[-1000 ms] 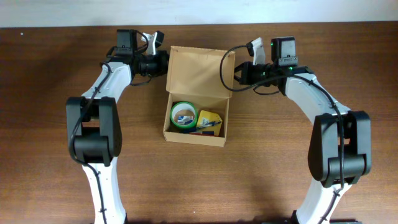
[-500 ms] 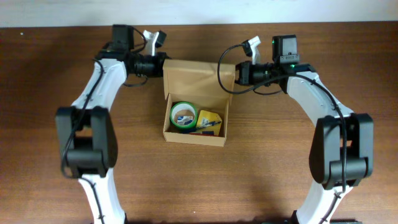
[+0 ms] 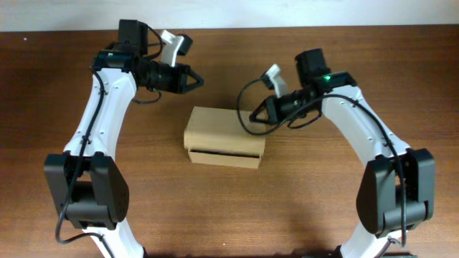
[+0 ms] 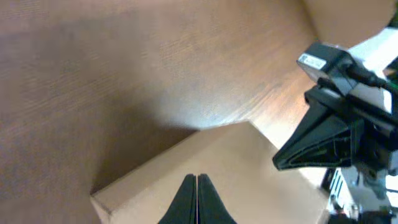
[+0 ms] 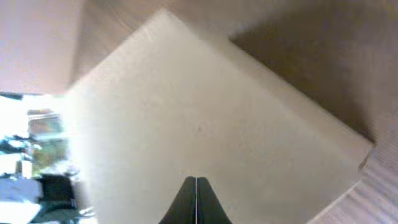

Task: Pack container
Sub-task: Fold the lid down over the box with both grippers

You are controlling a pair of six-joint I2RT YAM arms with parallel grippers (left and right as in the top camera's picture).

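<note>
The box (image 3: 222,157) sits in the middle of the desk (image 3: 308,208) with its lid (image 3: 224,127) folded over but not quite shut. The left jaws are closed and empty, behind the box's left rear corner and apart from it. The right jaws are also closed and hold nothing, their tip over the lid's right rear edge.

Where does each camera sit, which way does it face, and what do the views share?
Overhead: above the table, facing straight down on left arm, right arm and nearly closed container.
Left wrist: on the left arm, looking past the shut left fingers onto the container; right fingers also visible.
Right wrist: on the right arm, looking past the shut right fingers onto the container.
Shared: the container.
</note>
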